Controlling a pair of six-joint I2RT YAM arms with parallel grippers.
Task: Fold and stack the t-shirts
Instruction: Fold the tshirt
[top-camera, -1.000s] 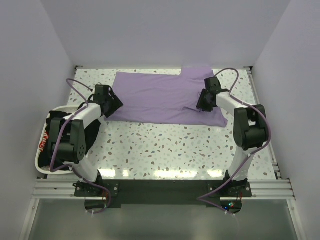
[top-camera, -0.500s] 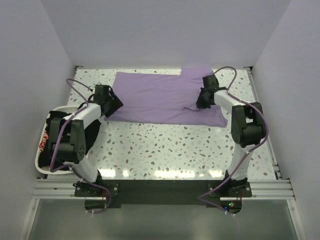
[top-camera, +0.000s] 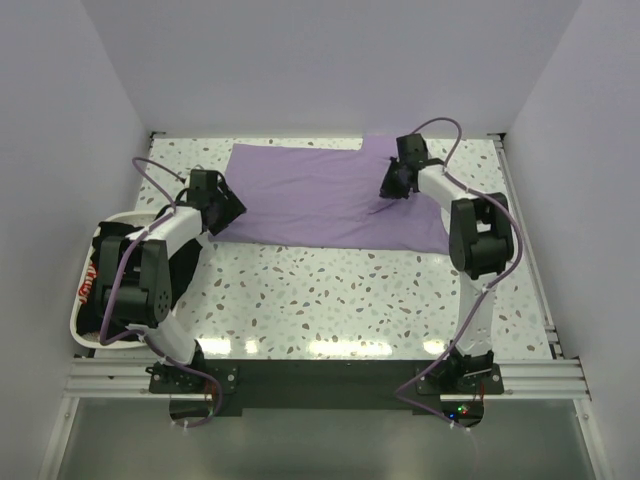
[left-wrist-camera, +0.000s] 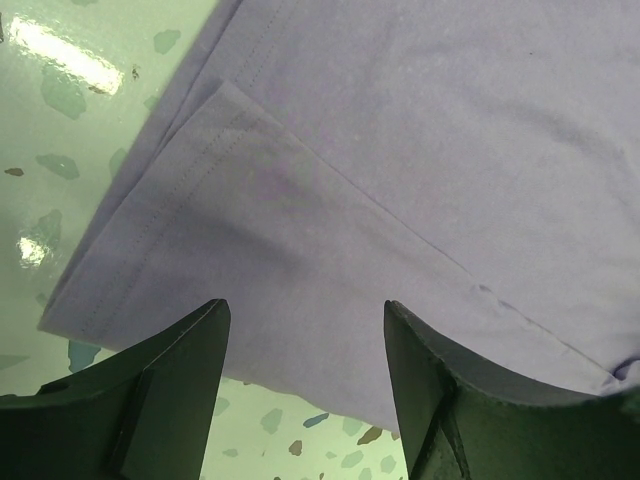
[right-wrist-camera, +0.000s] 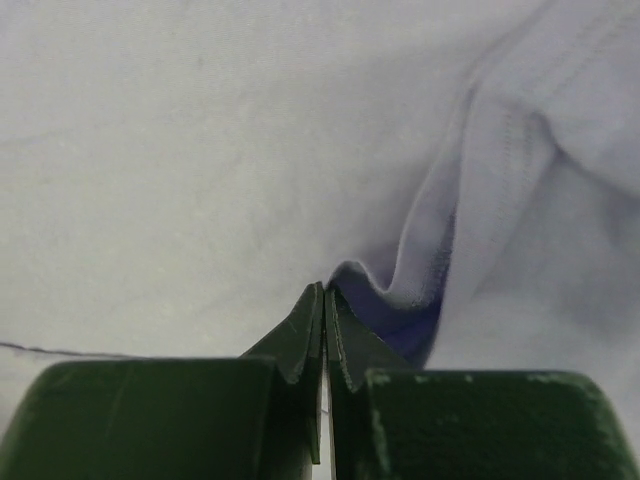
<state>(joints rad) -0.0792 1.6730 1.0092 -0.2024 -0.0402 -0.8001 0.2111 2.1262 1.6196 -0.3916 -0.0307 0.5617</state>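
The lavender t-shirt (top-camera: 300, 195) lies spread flat at the far side of the table. My left gripper (top-camera: 232, 212) is open, low over the shirt's near-left hem corner (left-wrist-camera: 150, 270), one finger (left-wrist-camera: 160, 400) on each side. My right gripper (top-camera: 388, 190) is shut on a raised pinch of lavender cloth (right-wrist-camera: 400, 280) on the shirt's right part, near the sleeve. The black t-shirts (top-camera: 110, 250) lie bunched in the white tray, with a bit of red-and-white print (top-camera: 88, 285) showing.
The white tray (top-camera: 75, 318) stands at the table's left edge beside the left arm. Speckled tabletop (top-camera: 330, 290) lies between the shirt and the arm bases. White walls close in the table on the left, the back and the right.
My right gripper has moved up and to the left across the shirt, dragging a fold of cloth with it. The left arm has not moved.
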